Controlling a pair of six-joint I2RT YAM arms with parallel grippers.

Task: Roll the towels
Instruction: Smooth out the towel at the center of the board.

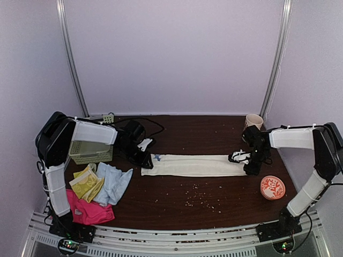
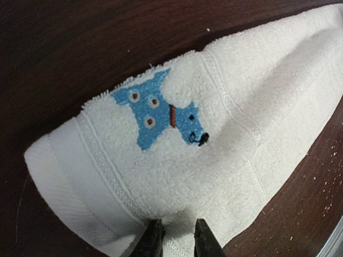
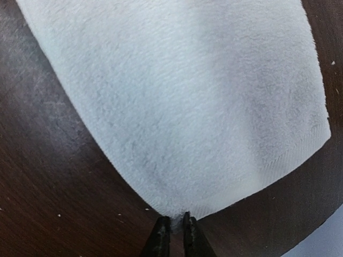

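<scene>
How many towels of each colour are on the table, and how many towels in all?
Cream towel: 1
Blue towel: 1
Yellow-green towel: 1
Pink towel: 1
Total: 4

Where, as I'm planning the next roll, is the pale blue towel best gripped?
Probably at its free right corner, coming down from the right. The pale blue towel lies flat and rumpled, and its left edge is crowded by the yellow-green towel.
</scene>
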